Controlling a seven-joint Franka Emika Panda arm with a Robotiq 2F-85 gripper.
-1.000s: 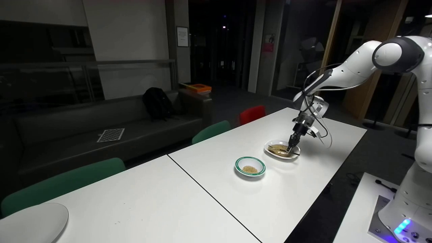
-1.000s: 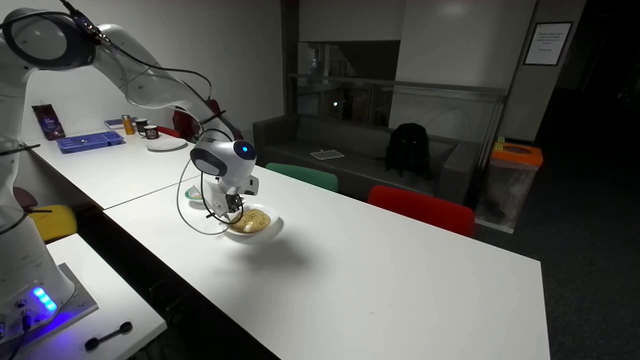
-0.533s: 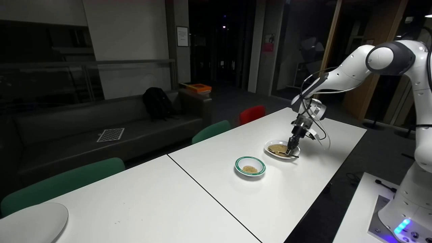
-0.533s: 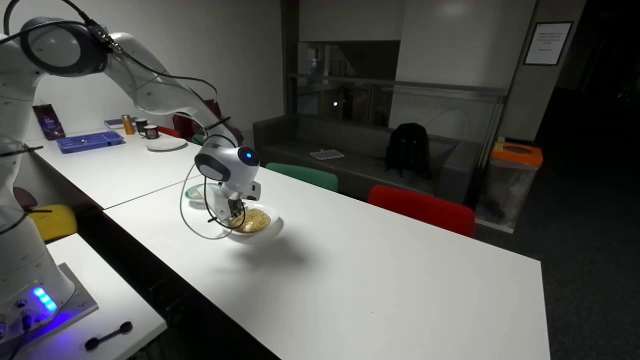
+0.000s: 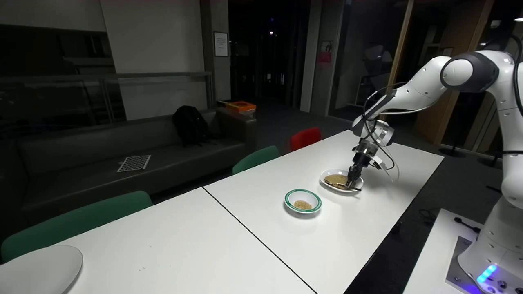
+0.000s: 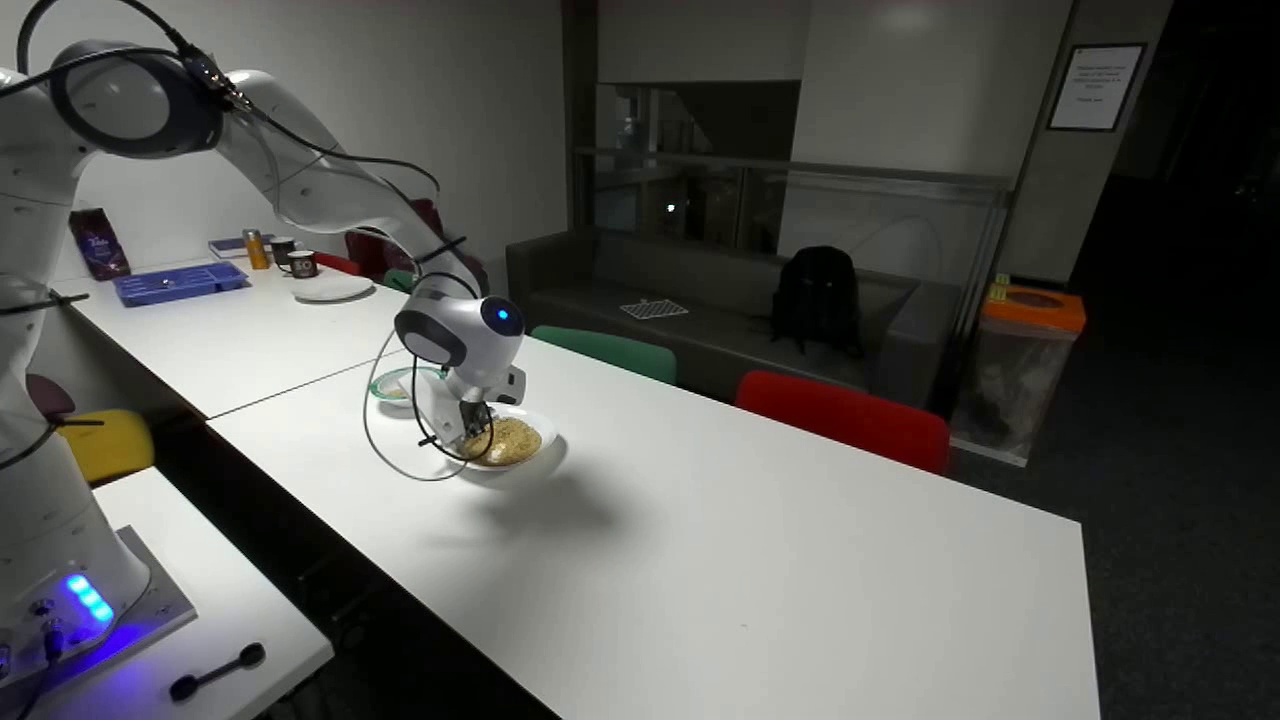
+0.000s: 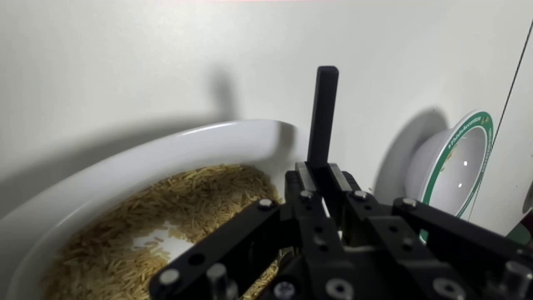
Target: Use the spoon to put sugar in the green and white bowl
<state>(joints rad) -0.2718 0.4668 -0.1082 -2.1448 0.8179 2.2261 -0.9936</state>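
My gripper (image 7: pixel 322 177) is shut on the dark handle of the spoon (image 7: pixel 323 112), whose end sticks out past the fingers. In an exterior view the spoon (image 5: pixel 354 188) lies slanted across a pale dish, its front part low over or in the sugar; exact contact is unclear. The sugar (image 7: pixel 200 196) is a heap of tan, rice-like grains with one bare white patch. To the side stands the green and white bowl (image 5: pixel 301 196), holding a small mound of similar grains. That bowl (image 7: pixel 468 175) shows at the right of the wrist view, apart from the gripper.
The pale dish (image 7: pixel 245 135) sits under my gripper, its raised rim close to the fingers. A seam (image 5: pixel 245 228) crosses the white table beyond the bowl. Farther along are a flat plate (image 6: pixel 333 289), a blue tray (image 6: pixel 180 284) and mugs (image 6: pixel 300 264). Chairs (image 6: pixel 845 420) line one side.
Over the last second my gripper has dipped a little, and the spoon has shifted toward the dish's near edge. In the last half second there is hardly any movement. The bowl and dish stay put.
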